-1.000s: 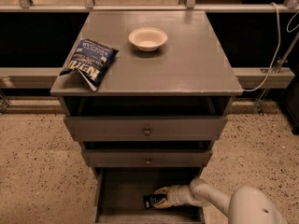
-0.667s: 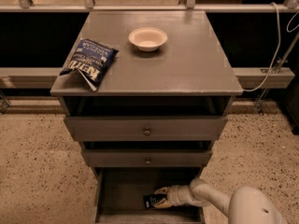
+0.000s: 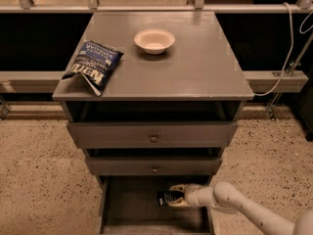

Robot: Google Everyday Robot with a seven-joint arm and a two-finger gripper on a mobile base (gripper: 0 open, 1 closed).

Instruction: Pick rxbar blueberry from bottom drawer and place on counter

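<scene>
worktop [image 3: 205, 72]: chip bag [image 3: 93, 65] overhangs 9 o'clock edge, bowl [image 3: 154, 40] near 12, open surface toward 3 | bottom drawer [image 3: 124, 207] pulled out, floor free toward 9 | gripper [image 3: 177, 196] inside at 3, fingers clamped on rxbar blueberry [image 3: 165, 198]

Claw [image 3: 175, 196], rxbar blueberry [image 3: 164, 198] higher in drawer [image 3: 131, 205]

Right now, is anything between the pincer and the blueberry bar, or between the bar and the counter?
Nothing separates the pincer from the rxbar in the bottom drawer. Going up, two knobbed drawers and the counter edge jut out.
</scene>
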